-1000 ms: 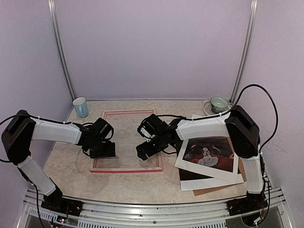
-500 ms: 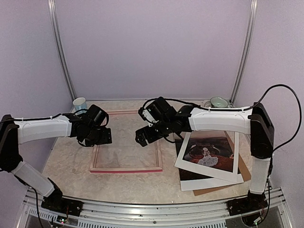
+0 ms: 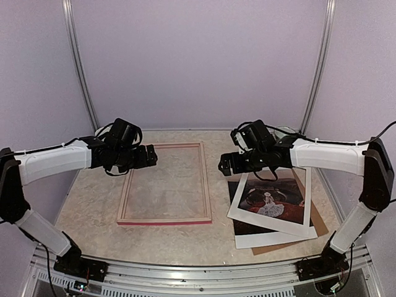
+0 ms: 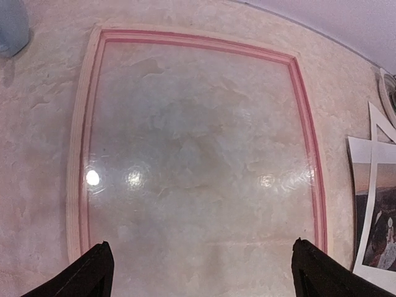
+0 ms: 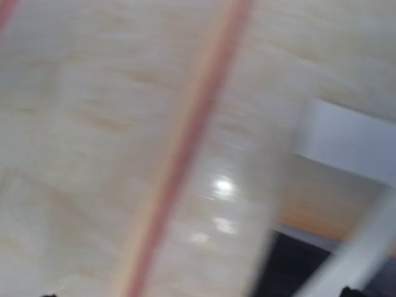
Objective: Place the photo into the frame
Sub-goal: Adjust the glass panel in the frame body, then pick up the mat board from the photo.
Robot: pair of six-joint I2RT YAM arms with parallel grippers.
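Now left gripper point(image 3: 150, 156) and right gripper point(image 3: 224, 164) hover outstretched, jaws wide, holding nothing.

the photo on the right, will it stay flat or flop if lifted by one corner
The photo looks like a thin paper sheet, so it would probably sag from one edge. It lies on a brown board, so a push likely slides it.

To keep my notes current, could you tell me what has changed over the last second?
Both grippers pulled away from over the frame: the left gripper went toward its far-left corner, the right gripper rightward, toward the photo. Both are open and hold nothing. Frame and photo lie where they were.
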